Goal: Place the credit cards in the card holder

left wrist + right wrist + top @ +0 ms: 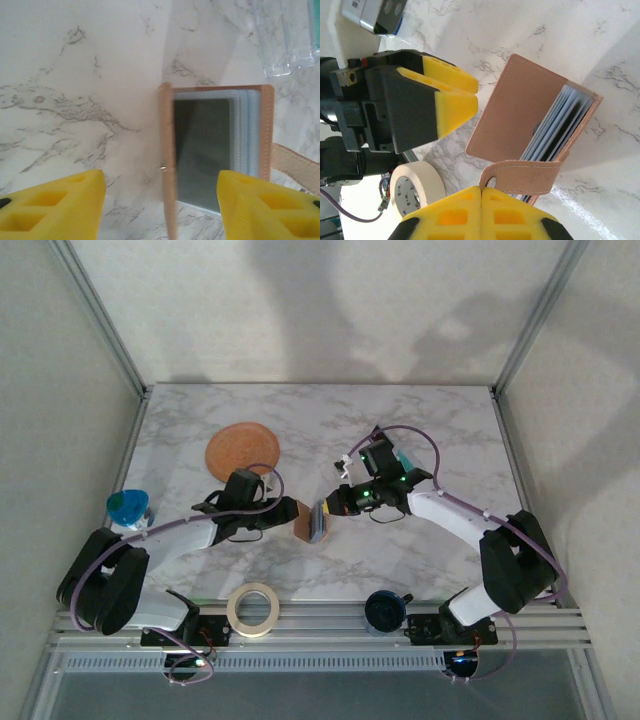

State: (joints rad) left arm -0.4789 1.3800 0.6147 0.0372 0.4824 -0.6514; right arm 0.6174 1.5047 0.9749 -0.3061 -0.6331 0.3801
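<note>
Yellow pads [55, 205] of my left gripper [160, 205] sit in the lower corners of the left wrist frame, spread wide and grasping nothing; the card holder [267, 130] stands open between them, centre right, on the marble table [75, 75]; a dark card [202, 145] sits in its front clear sleeve.

My right gripper [481, 210], at the bottom of the right wrist frame, is clenched on the holder's snap strap [520, 175]; judged purpose: keeping the wallet upright and splayed so its sleeves face my left arm.

Unclear: what the rear sleeves contain; a clear plastic piece [280, 40], upper right, is cut off by the frame; the teal edge [315, 25] beside it may be a card.
</note>
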